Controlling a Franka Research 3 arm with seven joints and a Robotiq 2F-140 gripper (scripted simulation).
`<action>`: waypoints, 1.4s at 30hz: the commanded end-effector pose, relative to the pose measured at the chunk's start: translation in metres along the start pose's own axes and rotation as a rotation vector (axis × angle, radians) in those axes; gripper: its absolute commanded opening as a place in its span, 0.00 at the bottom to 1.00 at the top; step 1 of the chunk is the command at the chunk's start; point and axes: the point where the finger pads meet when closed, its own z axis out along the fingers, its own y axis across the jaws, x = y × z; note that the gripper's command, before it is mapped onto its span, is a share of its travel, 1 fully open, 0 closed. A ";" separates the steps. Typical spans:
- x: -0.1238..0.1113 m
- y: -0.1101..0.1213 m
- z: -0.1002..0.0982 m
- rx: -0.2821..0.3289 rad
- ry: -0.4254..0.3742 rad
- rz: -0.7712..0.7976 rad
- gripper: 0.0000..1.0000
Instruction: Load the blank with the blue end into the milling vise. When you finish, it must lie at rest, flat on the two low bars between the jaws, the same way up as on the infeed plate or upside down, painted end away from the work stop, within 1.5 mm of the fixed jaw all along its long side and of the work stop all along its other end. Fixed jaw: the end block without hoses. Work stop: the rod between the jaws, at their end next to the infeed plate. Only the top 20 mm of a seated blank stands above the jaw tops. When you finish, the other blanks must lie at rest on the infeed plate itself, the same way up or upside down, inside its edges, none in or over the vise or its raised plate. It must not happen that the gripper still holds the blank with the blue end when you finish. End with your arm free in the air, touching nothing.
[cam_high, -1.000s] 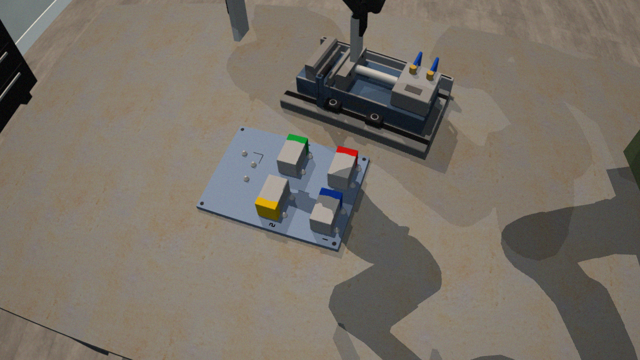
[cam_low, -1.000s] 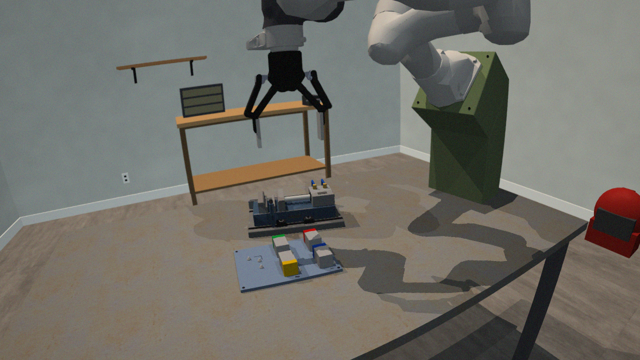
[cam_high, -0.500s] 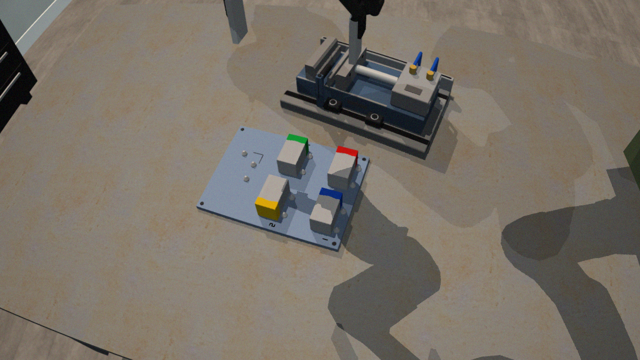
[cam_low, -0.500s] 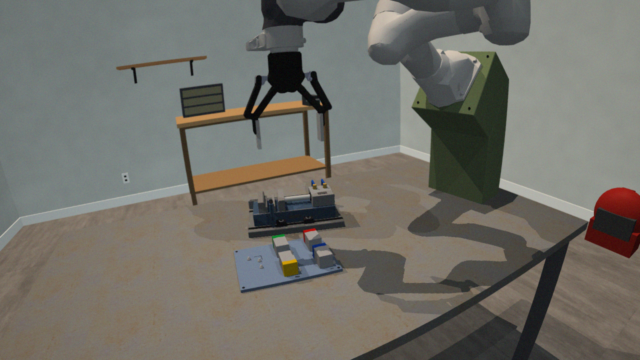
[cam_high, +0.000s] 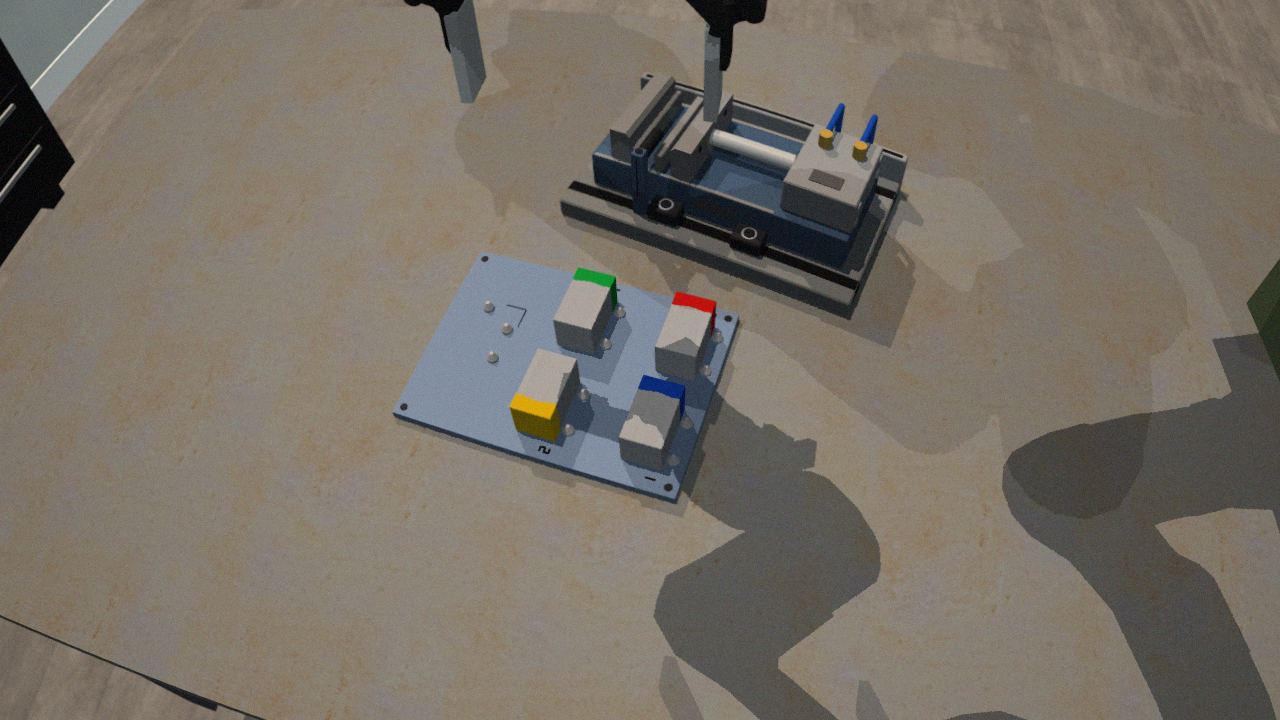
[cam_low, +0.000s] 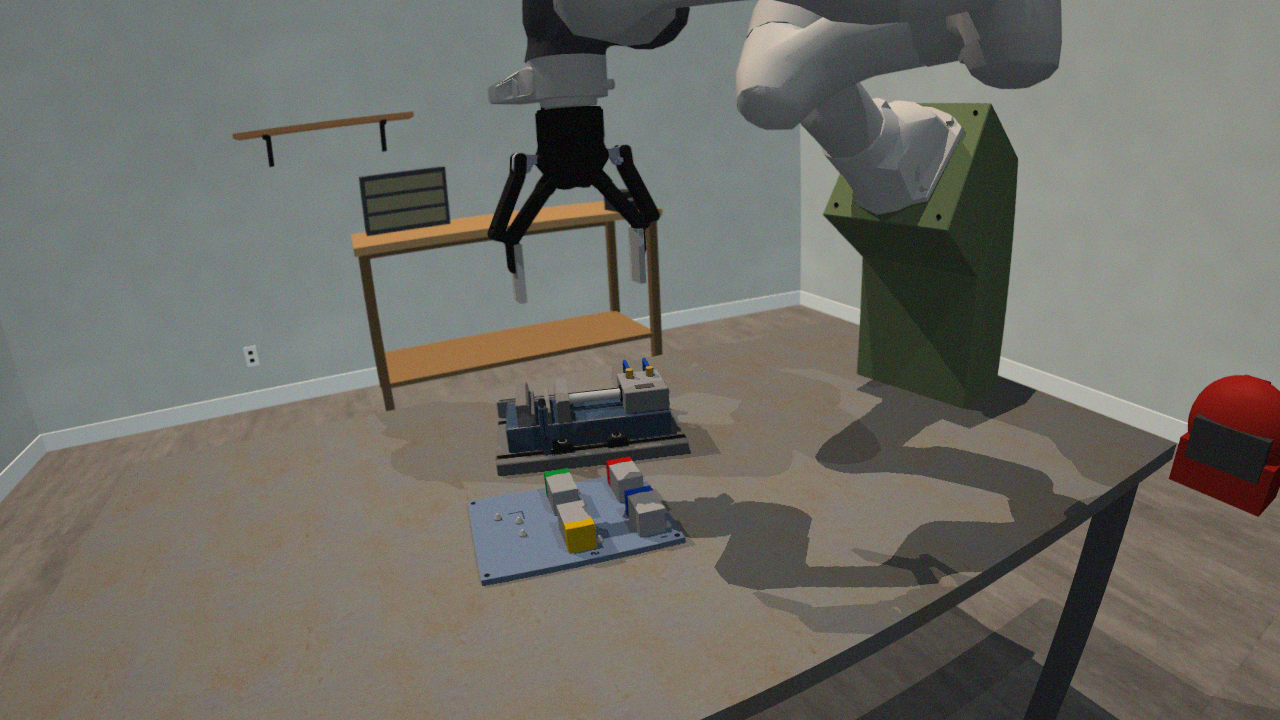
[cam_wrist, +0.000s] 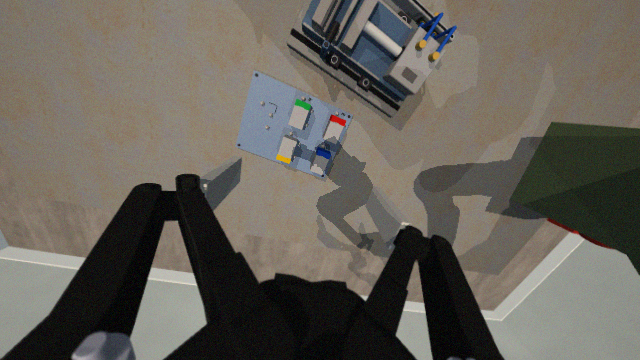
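The blue-ended blank lies on the light-blue infeed plate at its near right corner; it also shows in the exterior view and the wrist view. Blanks with green, red and yellow ends lie on the same plate. The milling vise stands behind the plate, nothing between its jaws; the hose block is at its right end. My gripper hangs high above the plate, fingers wide open and empty.
A green pedestal carries the arm at the right. A wooden bench stands at the back wall. A red object sits at the right edge. The plate's left part holds several small pins.
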 end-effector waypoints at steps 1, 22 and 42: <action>-0.001 -0.001 0.000 0.003 -0.004 -0.081 1.00; 0.000 -0.001 0.000 0.001 -0.002 -0.034 1.00; -0.001 -0.001 -0.001 0.002 -0.005 0.135 1.00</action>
